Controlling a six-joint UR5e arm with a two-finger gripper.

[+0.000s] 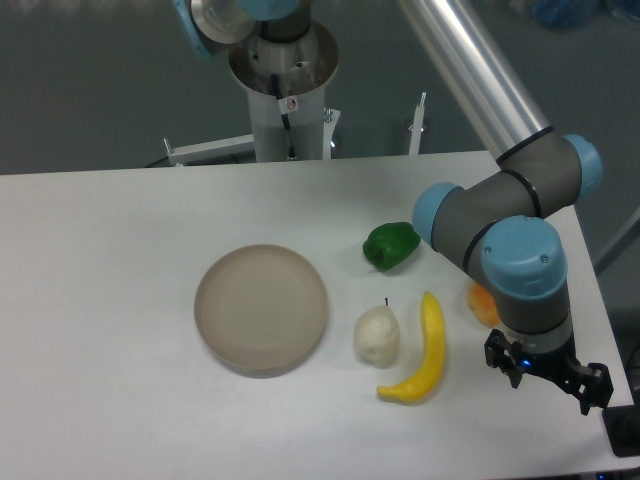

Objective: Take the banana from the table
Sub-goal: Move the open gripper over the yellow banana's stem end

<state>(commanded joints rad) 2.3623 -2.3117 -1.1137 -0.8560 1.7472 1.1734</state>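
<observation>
- On the white table (110, 300), toward its right half, the yellow banana (424, 352) lies flat, its length running roughly from far to near, with the nearer end curling left.
- Just left of the banana sits a whitish pear (377, 334) with a small dark stem; the two are close, though whether they touch is not clear.
- Farther back, a green bell pepper (390, 246) rests on the table, apart from the pear and banana.
- Left of the pear, a round grey-beige plate (261, 308) lies on the table, near the pear but not touching it.
- An orange fruit (482, 304) shows to the right of the banana, mostly hidden behind the arm's wrist.
- The gripper (548, 375) is at the right near edge of the table, right of the banana and apart from it; its dark fingers (592, 386) grasp nothing, but how far the jaws stand apart cannot be told from this angle.
- The arm's silver tube slants down from the upper edge to grey joints with blue caps above the gripper.
</observation>
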